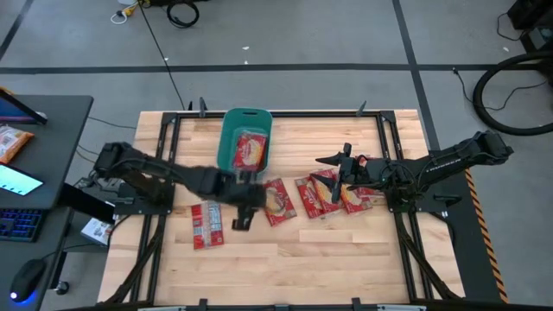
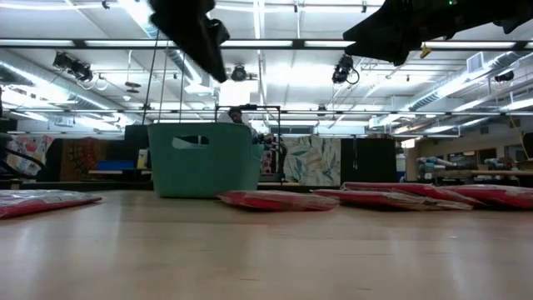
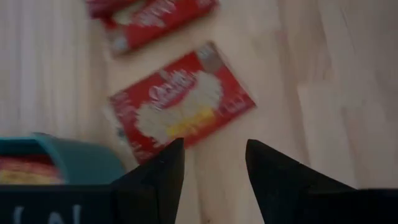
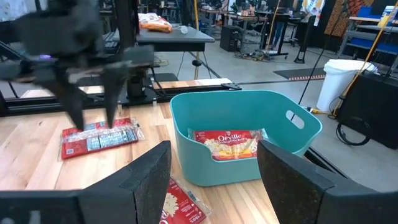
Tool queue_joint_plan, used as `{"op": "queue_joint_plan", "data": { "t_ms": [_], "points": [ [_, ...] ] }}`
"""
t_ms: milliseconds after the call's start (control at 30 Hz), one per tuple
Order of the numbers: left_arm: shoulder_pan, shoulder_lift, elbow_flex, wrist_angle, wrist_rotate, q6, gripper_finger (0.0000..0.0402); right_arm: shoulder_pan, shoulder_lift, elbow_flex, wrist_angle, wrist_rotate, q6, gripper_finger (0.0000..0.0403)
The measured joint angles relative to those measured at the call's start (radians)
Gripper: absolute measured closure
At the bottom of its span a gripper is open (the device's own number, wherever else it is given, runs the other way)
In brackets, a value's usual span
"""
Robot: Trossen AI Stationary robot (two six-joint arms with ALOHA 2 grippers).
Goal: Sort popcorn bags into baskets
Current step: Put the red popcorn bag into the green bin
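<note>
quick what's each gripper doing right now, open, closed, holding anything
Left gripper: open, empty, above the table beside the teal basket.
Right gripper: open, empty, facing the basket.

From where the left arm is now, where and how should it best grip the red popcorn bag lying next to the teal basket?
The popcorn bag lies flat and tilted on the table, beside the basket. Probably come straight down with the open left tool and pinch across the narrow width at one long edge, since no edge stands up.
</note>
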Motion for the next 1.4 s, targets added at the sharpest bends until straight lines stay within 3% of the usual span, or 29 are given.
{"op": "queue_joint_plan", "data": {
  "t_ms": [167, 500, 633, 833, 1033, 1233, 1400],
  "points": [
    [-0.1, 0.0, -0.074, 0.053, -0.079, 0.092, 0.0226, 0.0, 0.0, 0.0, 0.0, 0.0, 0.001, 0.016],
    [-0.2, 0.0, -0.226, 0.256, -0.062, 0.247, 0.0226, 0.0, 0.0, 0.0, 0.0, 0.0, 0.008, 0.016],
    [-0.219, 0.0, -0.265, 0.303, -0.12, 0.257, 0.0224, 0.0, 0.0, 0.0, 0.0, 0.0, 0.011, 0.016],
    [-0.221, 0.002, -0.278, 0.352, -0.193, 0.259, 0.0205, 0.0, 0.0, 0.0, 0.0, 0.0, 0.01, 0.016],
    [-0.214, 0.068, -0.26, 0.51, -0.238, 0.325, 0.0187, 0.0, 0.0, 0.0, 0.002, 0.0, 0.008, 0.016],
    [-0.214, 0.154, -0.218, 0.495, -0.315, 0.407, 0.0187, 0.0, 0.024, 0.001, 0.029, 0.0, 0.005, 0.016],
    [-0.214, 0.17, -0.216, 0.433, -0.302, 0.417, 0.0187, 0.0, 0.045, 0.0, 0.043, -0.001, -0.017, 0.016]
  ]
}}
